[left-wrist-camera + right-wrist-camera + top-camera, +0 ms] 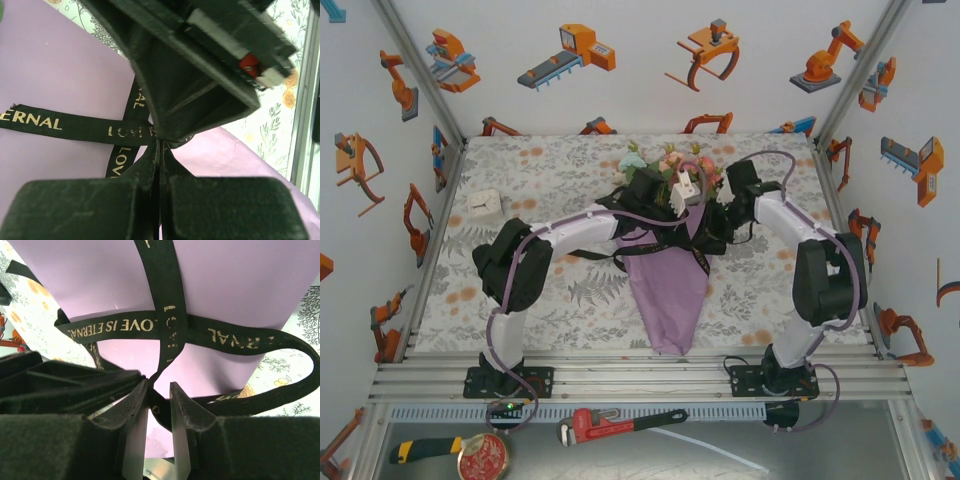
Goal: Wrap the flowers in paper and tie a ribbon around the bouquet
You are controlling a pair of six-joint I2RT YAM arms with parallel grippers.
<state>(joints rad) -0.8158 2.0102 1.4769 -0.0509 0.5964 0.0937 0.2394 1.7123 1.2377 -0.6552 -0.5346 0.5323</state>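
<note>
The bouquet lies mid-table: flowers at the far end, and the lilac paper as a cone pointing at the near edge. The black ribbon with gold lettering crosses over the paper. My left gripper is shut on a stretch of ribbon just above the crossing. My right gripper stands open with a clear gap. A loose ribbon strand hangs between its fingers, touching the left fingertip. Both grippers meet over the cone, left gripper beside right gripper.
A small white box sits far left on the floral table cover. A red pipe wrench, a yellow-handled knife and a red tin lie on the shelf below the arm bases. An aluminium frame rail runs along the right.
</note>
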